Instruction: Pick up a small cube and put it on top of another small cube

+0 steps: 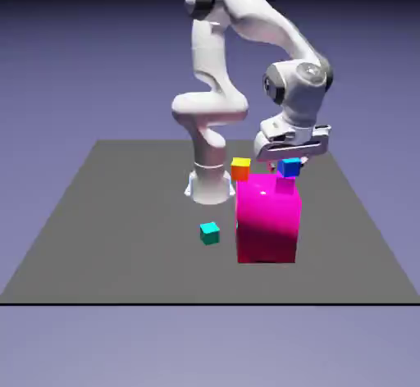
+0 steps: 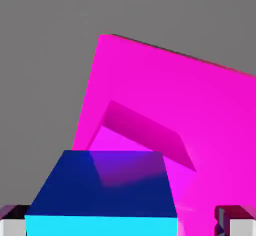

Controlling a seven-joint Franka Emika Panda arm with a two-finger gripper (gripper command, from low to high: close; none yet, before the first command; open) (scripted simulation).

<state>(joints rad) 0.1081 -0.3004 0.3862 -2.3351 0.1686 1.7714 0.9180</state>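
The small blue cube (image 1: 289, 166) with a cyan face sits directly over the small magenta-pink cube (image 1: 285, 185), which stands on top of a big magenta block (image 1: 267, 221). I cannot tell for certain whether the two small cubes touch. My gripper (image 1: 288, 161) hangs around the blue cube, jaws open. In the hand view the blue cube (image 2: 105, 195) fills the bottom middle. A gap shows between it and the right fingertip (image 2: 240, 224). The left fingertip (image 2: 10, 226) is close beside it. The pink cube (image 2: 145, 140) shows beyond the blue one.
An orange small cube (image 1: 240, 169) lies on top of the big block toward the exterior view's left. A teal-green small cube (image 1: 210, 233) rests on the grey table (image 1: 107, 229) to the left of the block. The robot's base (image 1: 207, 184) stands behind them.
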